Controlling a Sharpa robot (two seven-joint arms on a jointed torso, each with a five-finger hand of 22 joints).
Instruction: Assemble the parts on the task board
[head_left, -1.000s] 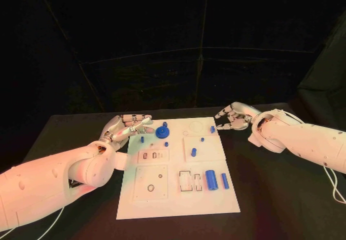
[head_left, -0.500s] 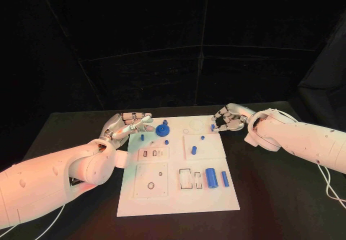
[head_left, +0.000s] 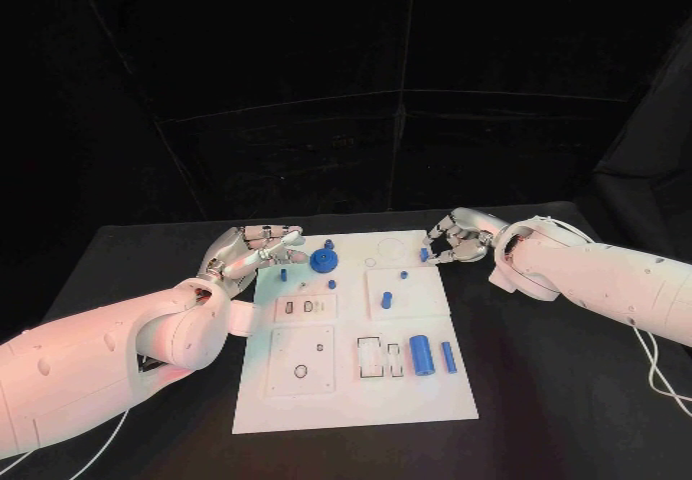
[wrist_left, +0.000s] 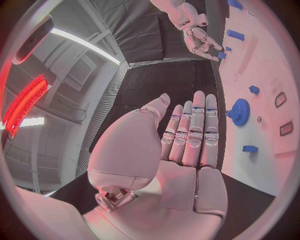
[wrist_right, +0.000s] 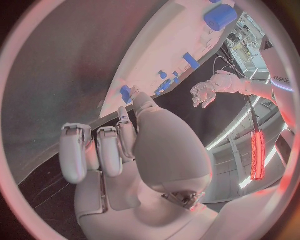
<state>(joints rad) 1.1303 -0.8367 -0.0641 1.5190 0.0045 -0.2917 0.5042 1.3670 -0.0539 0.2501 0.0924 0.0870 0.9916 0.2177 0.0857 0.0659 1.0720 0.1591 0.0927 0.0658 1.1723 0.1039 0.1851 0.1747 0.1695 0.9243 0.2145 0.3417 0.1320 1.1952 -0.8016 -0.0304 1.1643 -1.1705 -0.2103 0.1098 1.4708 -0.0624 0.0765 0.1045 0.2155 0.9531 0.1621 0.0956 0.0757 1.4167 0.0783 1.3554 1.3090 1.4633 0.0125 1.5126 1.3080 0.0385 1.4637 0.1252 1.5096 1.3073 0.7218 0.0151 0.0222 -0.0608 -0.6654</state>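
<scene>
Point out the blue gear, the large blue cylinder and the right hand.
blue gear (head_left: 323, 261): head view, on its toothed disc.
large blue cylinder (head_left: 423, 355): head view, middle of its body.
right hand (head_left: 459, 240): head view, middle of the hand, by the board's far right edge.

No readable text, labels, brands or numbers anywhere. Task board: plain white, no printing legible. Arms and hands: no markings that can be read. Right wrist view has small dark lettering on the robot's white body near the circle's rim, too small and bent to make out.
</scene>
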